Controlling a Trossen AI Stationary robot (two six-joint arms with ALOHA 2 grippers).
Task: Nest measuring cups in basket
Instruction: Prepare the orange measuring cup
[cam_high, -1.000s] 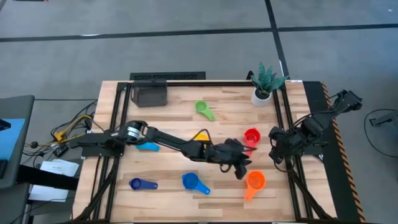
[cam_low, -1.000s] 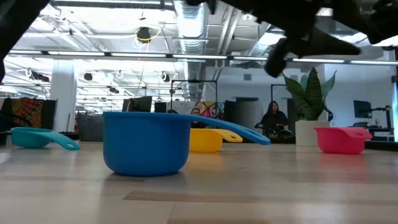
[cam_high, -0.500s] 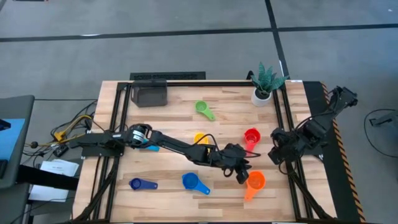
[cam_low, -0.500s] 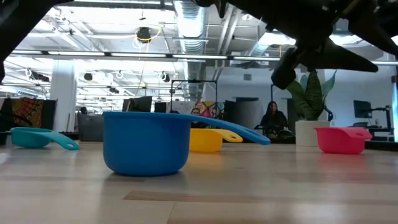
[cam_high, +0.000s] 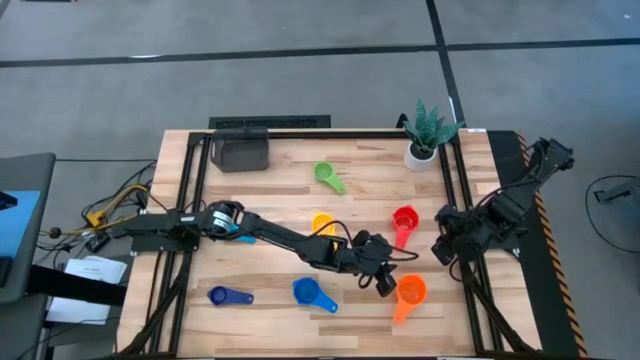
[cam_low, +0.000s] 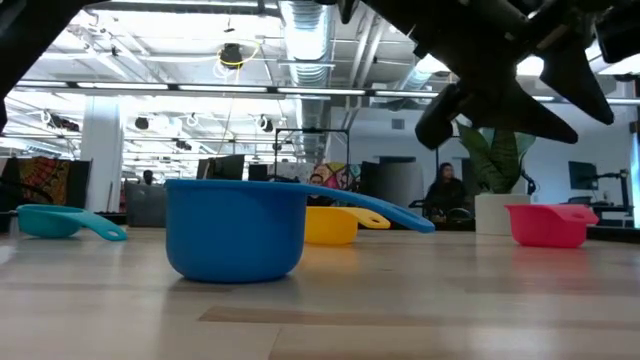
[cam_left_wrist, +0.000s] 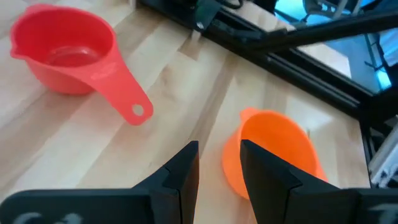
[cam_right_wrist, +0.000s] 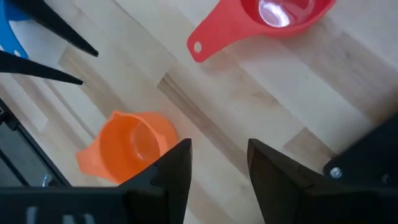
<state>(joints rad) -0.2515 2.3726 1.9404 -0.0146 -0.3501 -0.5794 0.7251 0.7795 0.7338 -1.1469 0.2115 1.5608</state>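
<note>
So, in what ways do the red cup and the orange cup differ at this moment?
The red cup is red and the orange cup is orange. In the high view the red cup lies farther toward the plant, the orange cup nearer the table's front edge. The left claw is right beside the orange cup, while the red cup stands clear of it. Both sit upright and empty.

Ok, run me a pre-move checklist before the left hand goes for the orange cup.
1. Left hand beside the small orange plastic measuring cup, nothing held: ok.
2. Left hand's fingers parted with a gap between them, cup rim not yet between them: not ok.
3. Orange cup upright and empty: ok.
4. Red plastic measuring cup lies apart from the orange one: ok.
5. Right hand waits at the table's right edge, open, out of the path: ok.
6. Dark grey rectangular basket at the far left corner, contents: cannot tell.
</note>
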